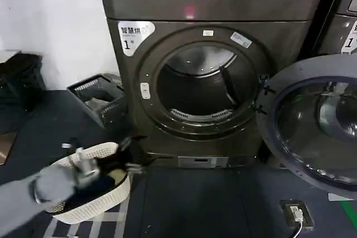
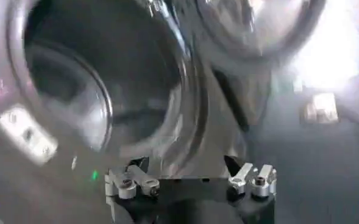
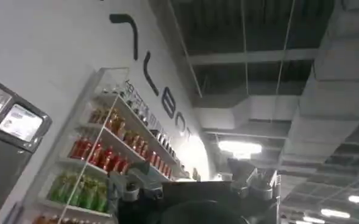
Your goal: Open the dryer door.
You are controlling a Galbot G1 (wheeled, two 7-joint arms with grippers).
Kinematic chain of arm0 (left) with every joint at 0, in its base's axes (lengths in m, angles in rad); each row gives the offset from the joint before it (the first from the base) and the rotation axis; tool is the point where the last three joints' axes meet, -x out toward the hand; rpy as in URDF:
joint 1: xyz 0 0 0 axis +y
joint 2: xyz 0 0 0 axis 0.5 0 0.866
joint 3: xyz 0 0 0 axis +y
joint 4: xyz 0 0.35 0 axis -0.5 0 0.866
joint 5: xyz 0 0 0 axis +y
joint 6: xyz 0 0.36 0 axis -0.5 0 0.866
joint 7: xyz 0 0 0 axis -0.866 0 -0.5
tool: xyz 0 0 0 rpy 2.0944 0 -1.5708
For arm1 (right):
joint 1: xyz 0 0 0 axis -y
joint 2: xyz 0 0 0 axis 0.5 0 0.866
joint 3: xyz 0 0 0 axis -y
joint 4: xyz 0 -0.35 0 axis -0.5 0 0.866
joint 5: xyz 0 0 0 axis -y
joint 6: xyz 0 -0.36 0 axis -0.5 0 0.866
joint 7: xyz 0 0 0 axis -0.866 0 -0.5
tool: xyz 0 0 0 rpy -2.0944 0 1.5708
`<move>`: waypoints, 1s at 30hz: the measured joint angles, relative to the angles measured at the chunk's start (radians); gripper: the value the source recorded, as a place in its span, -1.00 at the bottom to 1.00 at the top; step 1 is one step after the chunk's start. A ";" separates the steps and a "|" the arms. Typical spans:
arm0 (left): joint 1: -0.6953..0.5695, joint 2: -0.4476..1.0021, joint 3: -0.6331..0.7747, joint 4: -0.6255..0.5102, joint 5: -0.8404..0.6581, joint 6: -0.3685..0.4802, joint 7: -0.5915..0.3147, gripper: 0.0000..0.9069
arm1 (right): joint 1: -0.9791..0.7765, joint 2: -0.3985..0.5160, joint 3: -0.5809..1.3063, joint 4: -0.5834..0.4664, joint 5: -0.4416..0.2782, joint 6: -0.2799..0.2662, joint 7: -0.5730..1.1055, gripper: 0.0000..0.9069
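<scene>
Head view: dryer door [image 1: 312,124] swung open; laundry basket [image 1: 95,193] under left tool [image 1: 129,153].

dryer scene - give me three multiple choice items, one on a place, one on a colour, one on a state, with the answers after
1. Where is the laundry basket relative to the dryer?
A. on the floor, low at the robot's left in front of it
B. on top of it
C. inside the drum

2. What colour is the basket?
A. red
B. cream white
C. black

3. What state is the dryer door in?
A. shut
C. removed and lying on the floor
B. swung wide open to the robot's right

Answers:
1 A, the head view shows the basket on the dark floor low left, with the left gripper over it.
2 B, its perforated wall is pale cream.
3 B, the drum opening is exposed and the door hangs at the right on its hinge.
</scene>
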 joint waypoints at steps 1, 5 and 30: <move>0.003 0.023 -0.002 0.016 0.028 0.013 0.016 1.00 | 0.005 -0.001 0.001 -0.001 -0.011 0.003 0.000 1.00; 0.083 0.104 -0.060 0.069 0.104 0.061 0.085 1.00 | 0.020 -0.010 0.005 0.001 -0.024 0.003 0.000 1.00; 0.202 0.302 -0.181 0.163 0.297 0.136 0.212 1.00 | 0.017 0.016 -0.014 -0.008 -0.023 0.038 0.001 1.00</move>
